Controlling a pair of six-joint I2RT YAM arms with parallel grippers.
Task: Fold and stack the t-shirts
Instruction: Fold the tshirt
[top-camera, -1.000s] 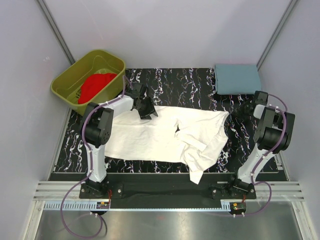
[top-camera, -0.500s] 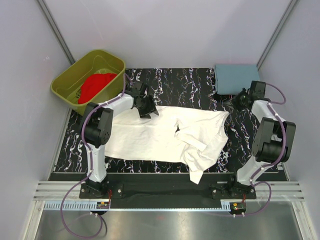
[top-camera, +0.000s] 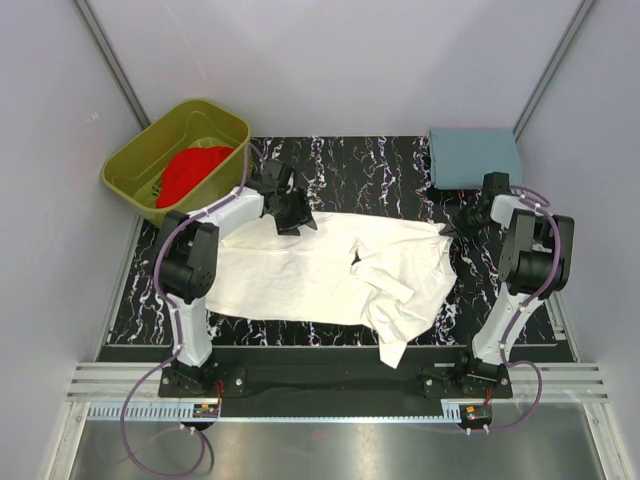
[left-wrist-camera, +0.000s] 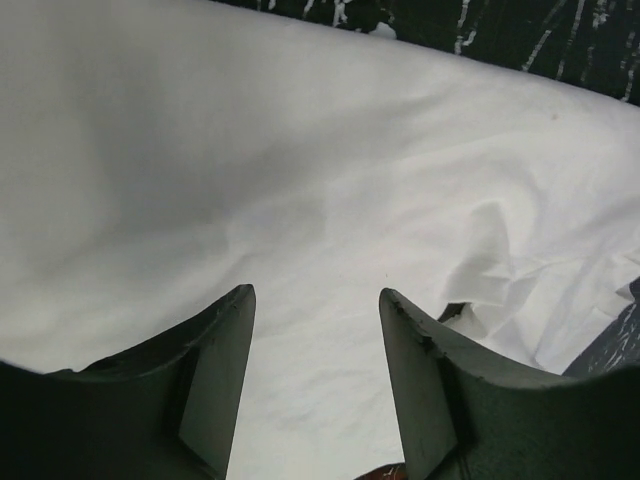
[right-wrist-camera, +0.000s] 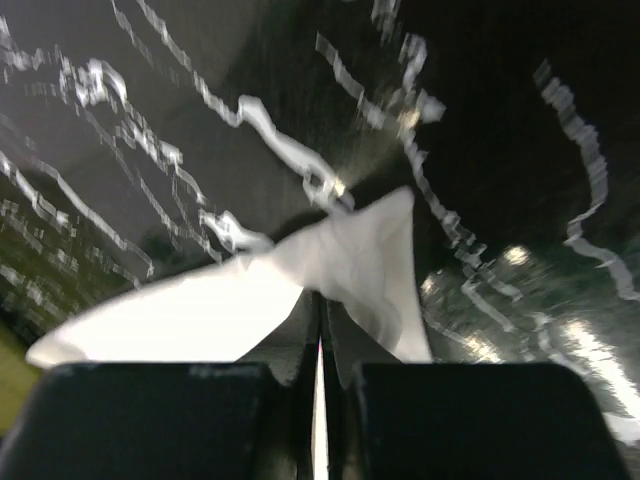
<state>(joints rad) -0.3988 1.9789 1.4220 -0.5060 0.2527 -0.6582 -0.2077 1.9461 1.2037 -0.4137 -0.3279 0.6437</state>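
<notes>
The white t-shirt (top-camera: 310, 270) lies spread across the black marbled table, its right part rumpled and one sleeve hanging toward the near edge. My left gripper (top-camera: 295, 222) is open just over the shirt's far left edge; in the left wrist view its gripper (left-wrist-camera: 317, 300) is empty above white cloth (left-wrist-camera: 300, 150). My right gripper (top-camera: 450, 228) is at the shirt's far right corner. In the right wrist view that gripper (right-wrist-camera: 321, 300) is shut with the white corner (right-wrist-camera: 370, 250) at its tips. The red t-shirt (top-camera: 190, 170) lies bunched in the tub.
The olive-green tub (top-camera: 130, 150) stands at the back left, on the table's corner. A folded blue-grey cloth (top-camera: 473, 155) lies at the back right corner. Grey walls close in on both sides.
My right arm swung from the table's right side toward the back, then in to the white shirt's far right corner. The left gripper has barely moved.
</notes>
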